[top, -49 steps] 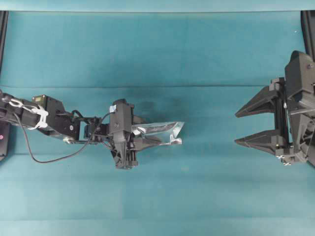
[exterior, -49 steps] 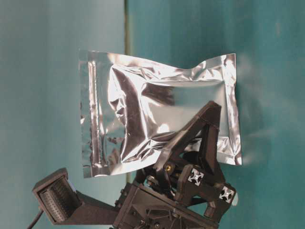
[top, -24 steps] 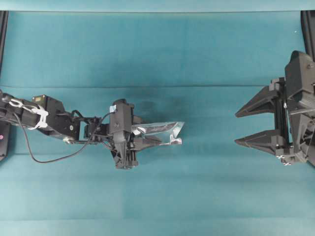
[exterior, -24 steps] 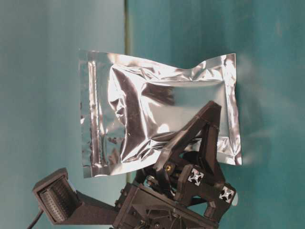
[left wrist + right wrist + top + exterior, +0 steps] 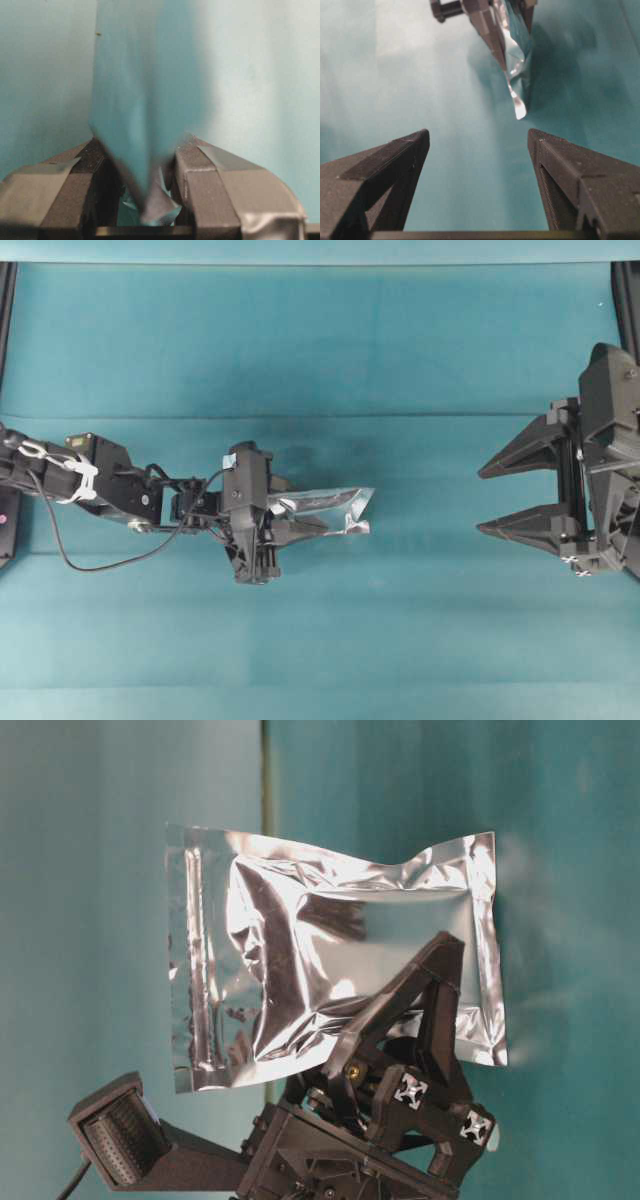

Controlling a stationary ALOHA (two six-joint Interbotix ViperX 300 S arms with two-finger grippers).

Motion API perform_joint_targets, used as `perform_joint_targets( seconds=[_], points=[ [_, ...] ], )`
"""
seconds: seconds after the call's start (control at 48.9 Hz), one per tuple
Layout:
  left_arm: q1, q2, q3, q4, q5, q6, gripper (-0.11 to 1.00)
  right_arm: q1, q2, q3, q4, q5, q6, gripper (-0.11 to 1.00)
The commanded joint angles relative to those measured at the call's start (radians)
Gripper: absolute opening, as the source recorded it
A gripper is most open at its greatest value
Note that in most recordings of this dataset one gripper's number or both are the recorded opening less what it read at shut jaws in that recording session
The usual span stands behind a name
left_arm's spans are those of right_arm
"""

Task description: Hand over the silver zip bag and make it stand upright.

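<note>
Foil construction makes the bag (image 5: 330,960) a light, thin and crinkled item with flat sealed borders; judged from its creased, shiny faces, it will flex under load and may slip between smooth pads. It is held edge-on above the table (image 5: 320,340), left of centre and roughly midway between the far and near edges, with its free end pointing toward the right edge.

Left gripper (image 5: 285,525): fingers closed narrowly on one end of the bag, one on each face. The left wrist view shows the foil pinched between both pads. The table-level view shows the bag broadside, with its lower right portion covered by the fingers.

Right gripper (image 5: 500,498): fingers spread wide and holding nothing, positioned near the right edge, well apart from the bag and facing it. The right wrist view shows the bag's free corner ahead, between the finger lines.

Recommended hold for the handover: the free sealed border or the corner nearest the right gripper, where the foil is flat and doubled. Avoid the puffed centre, which is likely to buckle.

Obstructions: none visible between the grippers. The left arm's cable (image 5: 100,562) lies clear, toward the left edge.
</note>
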Motion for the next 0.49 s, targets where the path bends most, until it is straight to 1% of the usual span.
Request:
perform_joint_targets(
  seconds=[0.0, 0.47],
  points=[
    [-0.011, -0.009, -0.002, 0.003, 0.002, -0.002, 0.28, -0.002, -0.005, -0.009, 0.002, -0.009, 0.017, 0.87],
    [-0.012, -0.009, -0.002, 0.003, 0.002, -0.002, 0.28, 0.000, -0.003, -0.003, 0.002, -0.009, 0.017, 0.87]
  ],
)
